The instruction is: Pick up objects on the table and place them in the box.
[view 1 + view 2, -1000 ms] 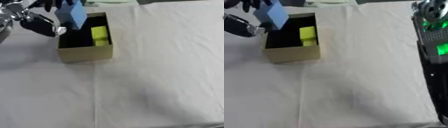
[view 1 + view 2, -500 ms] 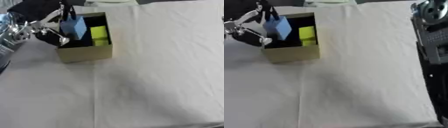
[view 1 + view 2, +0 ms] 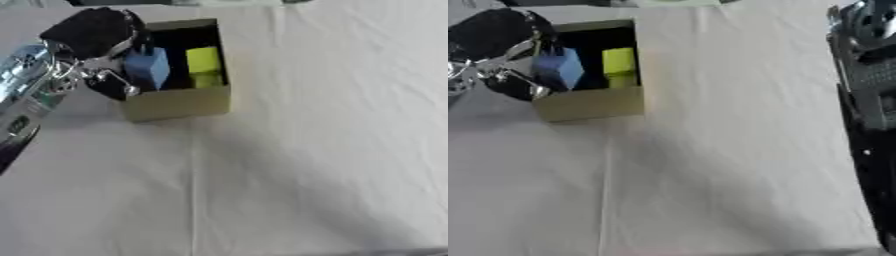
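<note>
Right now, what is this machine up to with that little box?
The robot is putting things into a cardboard box that sits on a table covered with a white cloth. Its left hand holds a blue block at the box's left side, partly down inside it. A yellow block already lies in the box. Its right arm shows at the right edge of the right eye view, away from the box; its hand cannot be made out.
</note>
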Tool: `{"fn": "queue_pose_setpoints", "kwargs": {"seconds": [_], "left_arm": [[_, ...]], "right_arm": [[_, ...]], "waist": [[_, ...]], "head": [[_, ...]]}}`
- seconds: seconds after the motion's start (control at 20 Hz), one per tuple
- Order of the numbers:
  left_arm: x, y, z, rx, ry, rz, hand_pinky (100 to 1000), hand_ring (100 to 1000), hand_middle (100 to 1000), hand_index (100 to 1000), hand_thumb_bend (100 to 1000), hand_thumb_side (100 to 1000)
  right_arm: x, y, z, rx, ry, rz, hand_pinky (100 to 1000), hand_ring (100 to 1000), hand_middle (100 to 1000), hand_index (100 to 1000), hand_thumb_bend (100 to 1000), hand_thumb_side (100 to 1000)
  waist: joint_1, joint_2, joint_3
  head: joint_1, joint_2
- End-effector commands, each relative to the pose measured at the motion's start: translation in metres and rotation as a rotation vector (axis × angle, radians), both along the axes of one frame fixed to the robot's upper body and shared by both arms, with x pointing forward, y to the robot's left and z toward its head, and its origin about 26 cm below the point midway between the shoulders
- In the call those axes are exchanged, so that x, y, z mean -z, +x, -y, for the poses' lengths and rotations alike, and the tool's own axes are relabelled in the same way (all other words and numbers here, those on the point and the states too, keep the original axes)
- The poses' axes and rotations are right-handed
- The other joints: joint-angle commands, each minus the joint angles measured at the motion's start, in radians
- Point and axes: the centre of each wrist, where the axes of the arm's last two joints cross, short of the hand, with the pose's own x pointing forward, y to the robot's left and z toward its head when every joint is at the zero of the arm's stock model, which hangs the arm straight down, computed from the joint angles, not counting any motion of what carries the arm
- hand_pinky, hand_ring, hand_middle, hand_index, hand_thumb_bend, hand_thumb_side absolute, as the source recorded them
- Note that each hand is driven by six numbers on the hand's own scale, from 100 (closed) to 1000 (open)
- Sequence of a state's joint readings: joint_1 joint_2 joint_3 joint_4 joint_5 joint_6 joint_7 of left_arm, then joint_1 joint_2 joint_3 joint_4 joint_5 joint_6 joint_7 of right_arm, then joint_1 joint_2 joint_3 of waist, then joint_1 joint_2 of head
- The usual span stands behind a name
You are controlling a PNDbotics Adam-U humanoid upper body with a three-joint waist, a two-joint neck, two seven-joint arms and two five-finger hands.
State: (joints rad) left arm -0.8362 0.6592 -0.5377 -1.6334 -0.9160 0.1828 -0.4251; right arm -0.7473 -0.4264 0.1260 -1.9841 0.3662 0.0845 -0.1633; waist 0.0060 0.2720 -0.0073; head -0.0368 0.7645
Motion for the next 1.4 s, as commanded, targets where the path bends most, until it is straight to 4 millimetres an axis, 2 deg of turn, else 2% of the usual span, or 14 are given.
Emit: {"fn": "queue_pose_setpoints", "kwargs": {"seconds": [0.05,0.1,0.15,0.25,0.35,0.65,0.7,0.75,0.8,0.85,0.9,1.15,1.4], "left_arm": [[-0.008,0.0,-0.003,-0.034,0.022,0.023,265,546,631,710,461,100],[-0.008,0.0,-0.003,-0.043,0.022,0.029,307,578,701,805,494,115],[-0.008,0.0,-0.003,-0.05,0.022,0.034,355,621,758,849,507,189],[-0.009,-0.001,-0.003,-0.055,0.021,0.05,507,749,859,934,517,311],[-0.012,-0.004,-0.003,-0.059,0.008,0.086,550,789,918,989,531,419],[-0.029,-0.014,-0.005,-0.071,-0.09,0.193,507,758,883,959,411,432],[-0.031,-0.016,-0.006,-0.07,-0.112,0.206,491,748,876,951,357,463],[-0.035,-0.019,-0.006,-0.069,-0.14,0.224,485,744,874,949,341,469],[-0.041,-0.024,-0.007,-0.064,-0.177,0.249,463,728,868,947,256,488],[-0.047,-0.029,-0.008,-0.056,-0.219,0.276,460,726,867,947,247,489],[-0.055,-0.036,-0.008,-0.044,-0.269,0.31,442,707,857,947,189,489],[-0.086,-0.07,-0.016,0.042,-0.531,0.504,403,655,810,920,116,466],[-0.095,-0.074,-0.034,0.15,-0.796,0.657,412,640,781,917,100,522]], "right_arm": [[-0.009,-0.005,0.002,0.001,-0.001,0.032,812,749,448,879,100,932],[-0.009,-0.005,0.002,0.002,0.0,0.032,812,749,447,879,100,933],[-0.009,-0.005,0.002,0.001,0.0,0.031,812,749,447,879,100,932],[-0.009,-0.005,0.002,0.002,0.0,0.032,812,749,447,879,100,932],[-0.009,-0.005,0.003,0.003,0.001,0.032,812,749,447,879,100,933],[-0.01,-0.005,0.002,0.006,0.0,0.036,813,750,450,879,100,930],[-0.01,-0.005,0.002,0.006,0.001,0.038,813,751,452,878,100,927],[-0.011,-0.005,0.002,0.007,0.002,0.042,813,751,453,878,100,926],[-0.011,-0.005,0.003,0.009,0.004,0.047,814,752,457,877,100,921],[-0.012,-0.005,0.003,0.01,0.005,0.053,814,752,457,877,100,920],[-0.012,-0.005,0.003,0.012,0.006,0.059,814,753,460,877,100,915],[-0.013,-0.005,0.004,0.02,0.019,0.084,814,755,468,876,100,907],[-0.013,-0.005,0.006,0.025,0.039,0.106,814,757,479,875,100,890]], "waist": [[-0.001,-0.016,0.001],[-0.002,-0.015,0.002],[-0.002,-0.015,0.002],[-0.003,-0.015,0.002],[-0.003,-0.015,0.003],[-0.004,-0.019,0.008],[-0.003,-0.019,0.008],[-0.003,-0.021,0.008],[-0.003,-0.022,0.008],[-0.002,-0.024,0.009],[-0.002,-0.025,0.01],[0.001,-0.031,0.018],[0.004,-0.035,0.026]], "head": [[0.004,0.006],[0.005,0.006],[0.005,0.006],[0.006,0.006],[0.007,0.006],[0.004,0.006],[0.002,0.006],[0.0,0.006],[-0.003,0.006],[-0.006,0.006],[-0.009,0.006],[-0.021,0.006],[-0.028,0.006]]}}
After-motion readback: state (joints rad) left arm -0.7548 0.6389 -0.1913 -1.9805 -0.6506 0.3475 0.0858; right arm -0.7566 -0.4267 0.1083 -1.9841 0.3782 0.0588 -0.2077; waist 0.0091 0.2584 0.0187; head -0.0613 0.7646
